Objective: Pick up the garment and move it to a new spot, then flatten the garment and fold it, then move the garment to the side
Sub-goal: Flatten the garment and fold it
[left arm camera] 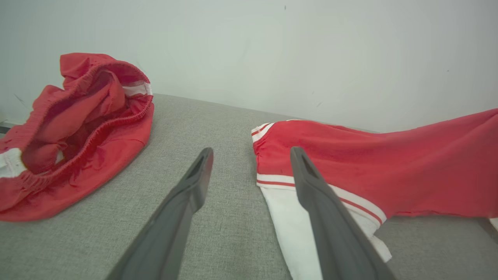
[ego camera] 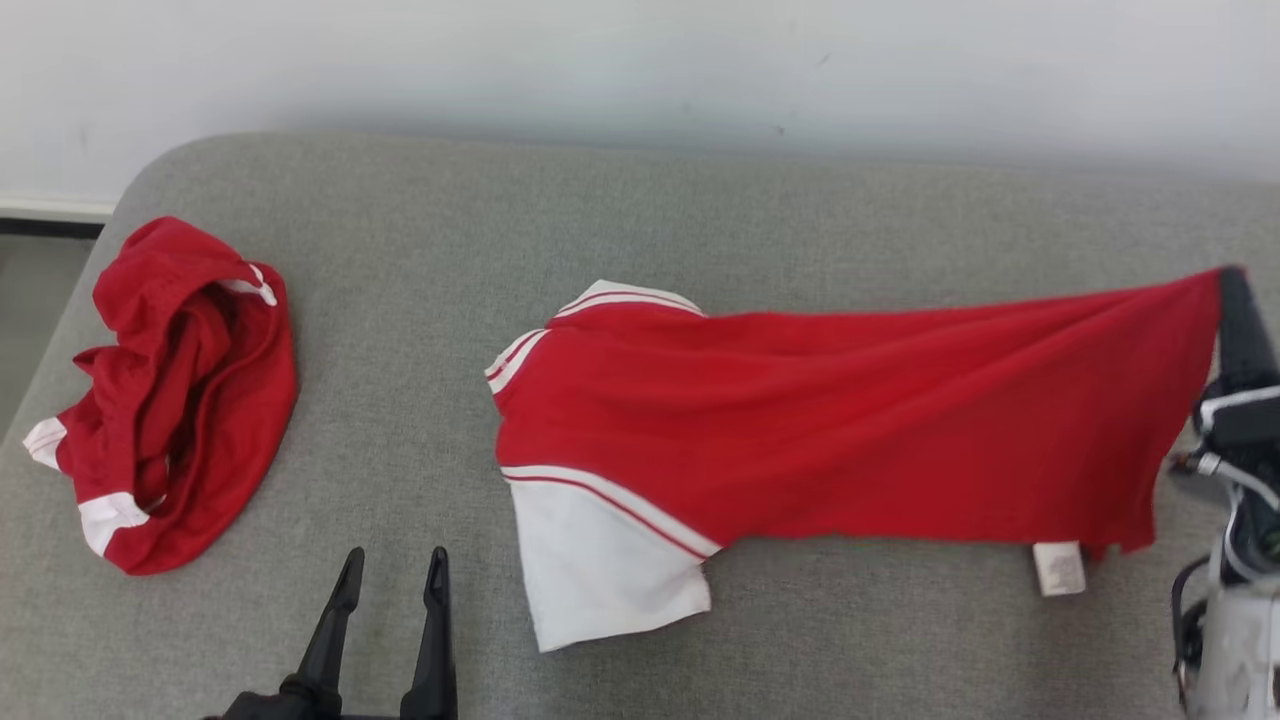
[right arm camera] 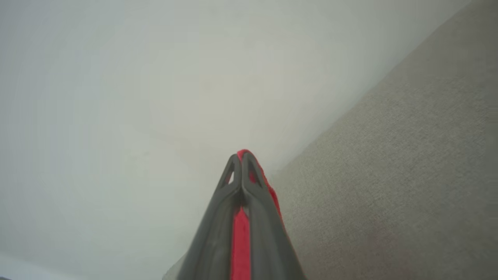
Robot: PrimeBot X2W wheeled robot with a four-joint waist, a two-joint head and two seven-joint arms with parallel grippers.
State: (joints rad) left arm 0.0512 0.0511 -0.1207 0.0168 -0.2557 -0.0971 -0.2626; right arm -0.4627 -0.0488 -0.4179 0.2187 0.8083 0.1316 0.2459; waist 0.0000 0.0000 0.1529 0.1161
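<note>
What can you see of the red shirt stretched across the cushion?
The red shirt is thin, soft-looking cloth with white sleeves edged in red-and-white stripes, and a white label hangs near its hem. Its sleeve end lies on the grey cushion. One hem corner is raised, pinched in the shut right claw, which draws the cloth into long folds.

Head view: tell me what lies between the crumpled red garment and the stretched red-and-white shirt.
Bare grey cushion only, between crumpled garment and shirt; the head view shows it. The open left claw sits at the gap's near end.
</note>
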